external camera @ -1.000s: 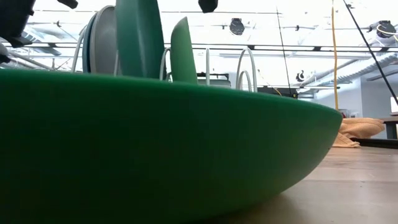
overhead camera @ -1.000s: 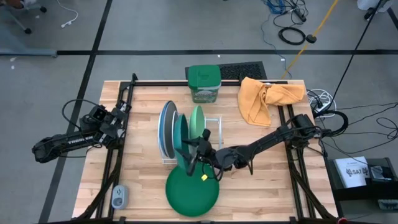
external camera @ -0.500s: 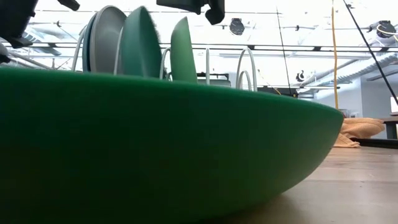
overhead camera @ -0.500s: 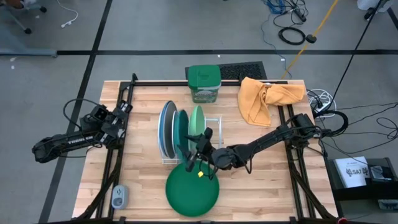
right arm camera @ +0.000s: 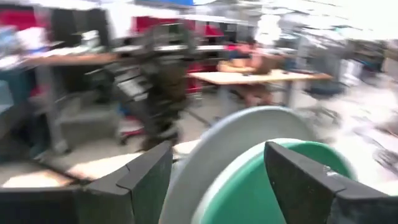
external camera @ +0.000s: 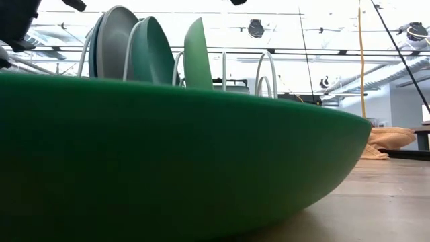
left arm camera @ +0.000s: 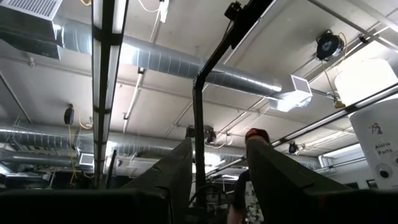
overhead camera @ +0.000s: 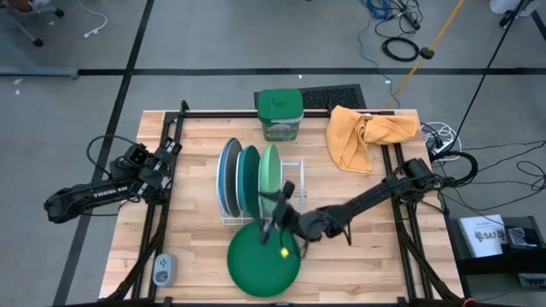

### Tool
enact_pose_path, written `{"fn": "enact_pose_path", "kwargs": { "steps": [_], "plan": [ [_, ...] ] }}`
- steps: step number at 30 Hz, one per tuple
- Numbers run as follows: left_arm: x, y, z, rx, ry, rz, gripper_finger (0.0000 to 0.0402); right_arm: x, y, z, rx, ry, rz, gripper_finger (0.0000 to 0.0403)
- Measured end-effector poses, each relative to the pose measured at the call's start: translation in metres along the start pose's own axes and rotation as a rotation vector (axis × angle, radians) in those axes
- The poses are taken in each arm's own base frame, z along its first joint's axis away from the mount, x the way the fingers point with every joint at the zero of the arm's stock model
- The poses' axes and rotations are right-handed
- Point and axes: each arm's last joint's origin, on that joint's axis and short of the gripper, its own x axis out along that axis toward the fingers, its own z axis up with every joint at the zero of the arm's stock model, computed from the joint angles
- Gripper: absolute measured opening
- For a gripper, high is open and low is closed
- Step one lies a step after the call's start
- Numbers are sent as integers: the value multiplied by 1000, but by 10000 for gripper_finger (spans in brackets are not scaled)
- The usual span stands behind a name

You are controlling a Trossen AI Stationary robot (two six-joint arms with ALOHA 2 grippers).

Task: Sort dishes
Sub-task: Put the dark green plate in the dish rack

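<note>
A wire rack (overhead camera: 294, 181) in the middle of the table holds the blue (overhead camera: 221, 179), grey (overhead camera: 230, 174), teal (overhead camera: 249, 181) and light green (overhead camera: 270, 170) plates on edge, lower rims in its slots. In the low view the grey (external camera: 114, 40), teal (external camera: 151, 50) and light green (external camera: 198, 54) plates stand behind the dark green plate (external camera: 168, 154). That plate (overhead camera: 256, 269) lies flat on the table near the front edge. My right gripper (overhead camera: 270, 215) is open and empty, above the dark green plate's far rim, just in front of the rack; its wrist view (right arm camera: 217, 168) shows the grey (right arm camera: 211, 143) and teal (right arm camera: 280, 180) plates between the fingers, apart from them. My left gripper (overhead camera: 164, 157) waits at the table's left, open (left arm camera: 217, 162), pointing up.
A green lidded tub (overhead camera: 280, 113) stands at the table's far edge, and an orange cloth (overhead camera: 367, 132) lies at the far right. A small grey device (overhead camera: 164, 269) lies at the near left corner. Bare wood shows to the right of the rack.
The teal plate has gone from held on edge over the rack to standing on edge in it, between the grey and light green plates. My right gripper has let it go and is over the dark green plate's far rim.
</note>
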Motion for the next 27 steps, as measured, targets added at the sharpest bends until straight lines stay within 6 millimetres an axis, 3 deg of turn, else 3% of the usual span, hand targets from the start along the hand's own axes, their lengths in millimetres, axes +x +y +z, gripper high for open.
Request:
{"fn": "enact_pose_path", "kwargs": {
  "steps": [8,16,21,27],
  "plan": [
    [0,1,-1,-7,7,6,154,-45,36,0,-200,122,390,233],
    [0,1,-2,-12,14,13,154,-90,48,-9,-258,656,567,220],
    [0,2,-2,-13,15,15,154,-113,57,-27,-273,796,594,204],
    [0,3,-3,-23,25,29,154,-131,69,-62,-400,886,664,197]
  ]
}}
